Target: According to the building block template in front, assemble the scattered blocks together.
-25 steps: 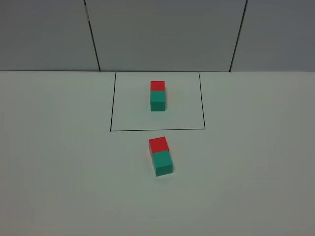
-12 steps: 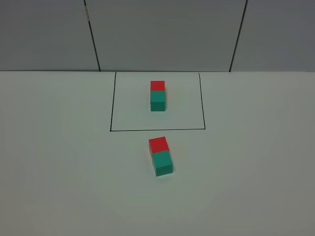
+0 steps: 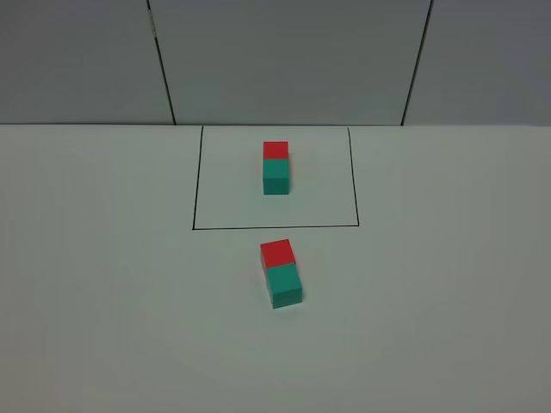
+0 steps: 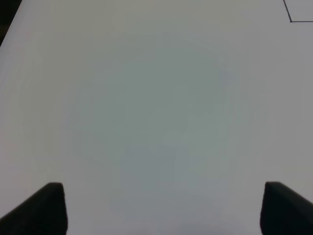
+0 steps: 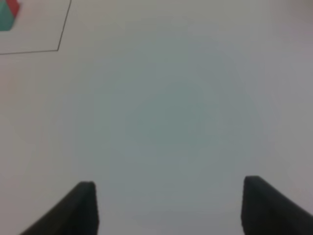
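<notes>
Neither gripper appeared in the exterior high view; the red cube (image 3: pixel 277 252) touched the teal cube (image 3: pixel 285 285) just outside the template (image 3: pixel 275 167) frame's near line. Left gripper (image 4: pixel 161 208) stood wide apart, holding nothing, the frame corner far ahead across bare table (image 4: pixel 146 98). Right gripper (image 5: pixel 168 205) gaped empty, the template showing ahead.

the table (image 3: pixel 103 284) is a plain white, matte surface running back to a grey panelled wall. a thin black rectangle (image 3: pixel 194 185) is drawn on it near the far edge. inside that outline sits the building block template (image 3: pixel 275 168), a red cube touching a teal-green cube, red on the far side. just outside the outline's near line lie the scattered blocks: the red block (image 3: pixel 277 253) and the teal block (image 3: pixel 284 285) touch face to face, the pair turned slightly askew. both pairs sit well ahead of the two grippers and between them, over bare tabletop.
</notes>
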Robot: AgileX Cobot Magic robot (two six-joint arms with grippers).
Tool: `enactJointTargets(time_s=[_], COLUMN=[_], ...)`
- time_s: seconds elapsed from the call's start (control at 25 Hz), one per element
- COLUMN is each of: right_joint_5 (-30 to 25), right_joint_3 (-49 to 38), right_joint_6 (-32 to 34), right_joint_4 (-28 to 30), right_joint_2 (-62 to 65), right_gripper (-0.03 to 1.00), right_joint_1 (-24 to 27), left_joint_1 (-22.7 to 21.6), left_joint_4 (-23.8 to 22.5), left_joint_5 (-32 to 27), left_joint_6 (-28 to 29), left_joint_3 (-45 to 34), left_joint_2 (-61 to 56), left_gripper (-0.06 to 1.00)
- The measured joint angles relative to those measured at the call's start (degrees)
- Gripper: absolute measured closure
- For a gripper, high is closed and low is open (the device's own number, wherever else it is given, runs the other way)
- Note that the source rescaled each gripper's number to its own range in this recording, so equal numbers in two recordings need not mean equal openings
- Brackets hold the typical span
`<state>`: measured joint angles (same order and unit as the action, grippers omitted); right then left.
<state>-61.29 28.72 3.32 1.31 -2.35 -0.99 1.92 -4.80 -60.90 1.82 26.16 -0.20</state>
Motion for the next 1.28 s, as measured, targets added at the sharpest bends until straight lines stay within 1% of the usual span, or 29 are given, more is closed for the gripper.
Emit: enactJointTargets(time_s=[0.68, 0.8, 1.0, 1.28], right_joint_5=[0.00, 0.00, 0.07, 0.13], right_joint_3=[0.00, 0.00, 0.00, 0.00], right_joint_6=[-0.94, -0.94, -0.94, -0.94], right_joint_4=[-0.54, -0.61, -0.61, -0.56], right_joint_2=[0.00, 0.00, 0.00, 0.00], right_gripper=[0.38, 0.38, 0.38, 0.38], right_joint_1=[0.00, -0.92, -3.97, -4.20], left_joint_1=[0.00, 0.00, 0.00, 0.00], left_joint_4=[0.00, 0.00, 0.00, 0.00], left_joint_5=[0.00, 0.00, 0.00, 0.00], left_joint_6=[0.00, 0.00, 0.00, 0.00], left_joint_3=[0.00, 0.00, 0.00, 0.00], left_joint_2=[0.00, 0.00, 0.00, 0.00], left_gripper=[0.15, 0.15, 0.15, 0.15])
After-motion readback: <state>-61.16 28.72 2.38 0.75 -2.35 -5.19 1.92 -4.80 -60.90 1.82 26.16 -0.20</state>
